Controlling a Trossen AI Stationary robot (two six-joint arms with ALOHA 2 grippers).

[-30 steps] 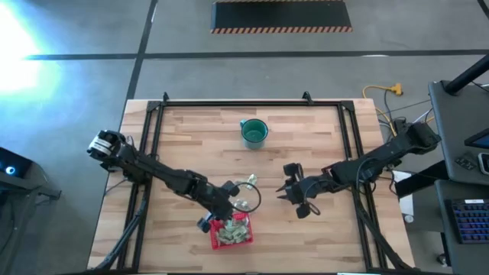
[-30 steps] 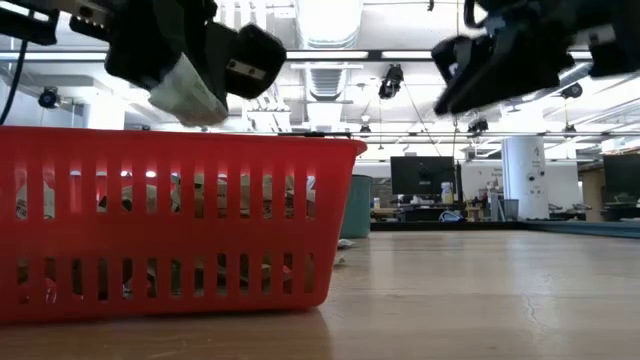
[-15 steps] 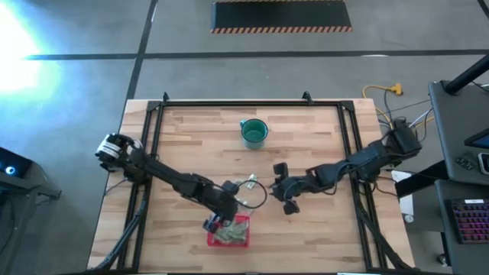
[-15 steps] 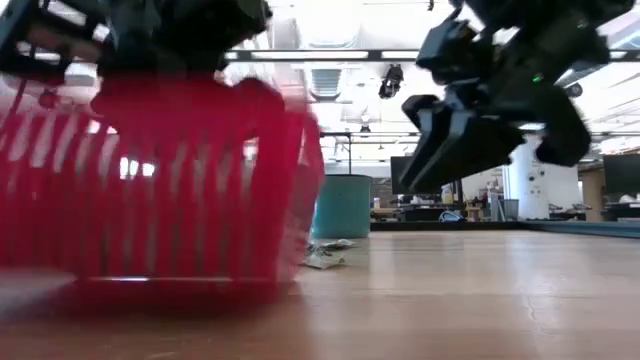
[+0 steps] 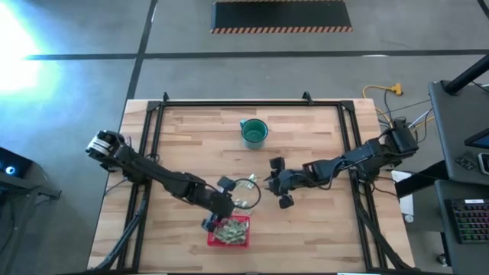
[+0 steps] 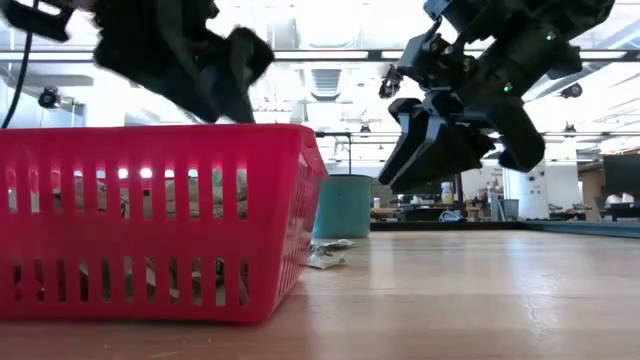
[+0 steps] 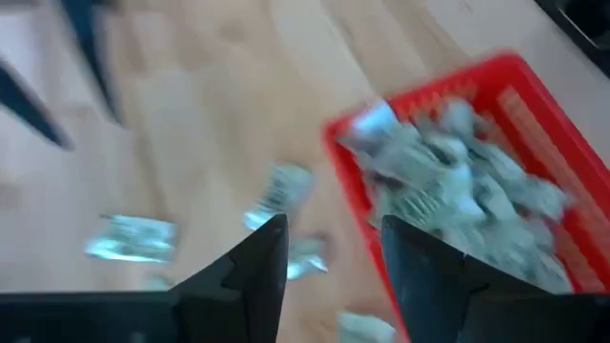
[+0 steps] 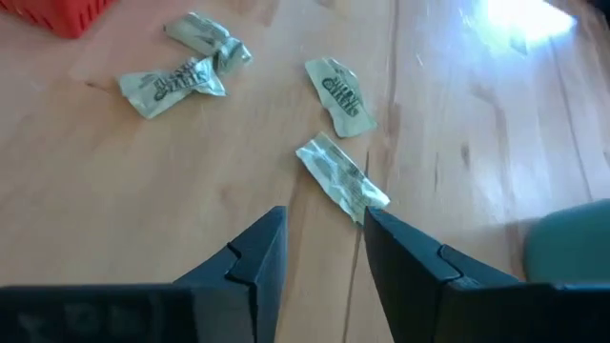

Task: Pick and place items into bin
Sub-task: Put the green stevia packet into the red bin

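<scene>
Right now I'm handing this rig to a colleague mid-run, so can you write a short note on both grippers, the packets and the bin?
Left gripper: open, empty, just beside the red bin, over the loose packets.
Right gripper: open, empty, above the table, pointing at the nearest loose packet.
Bin: at the table's near edge, holding a heap of packets.
Done: most packets look binned.
Left: four packets lie on the wood in front of the right gripper, between the bin and the green cup; they still need picking up.
</scene>
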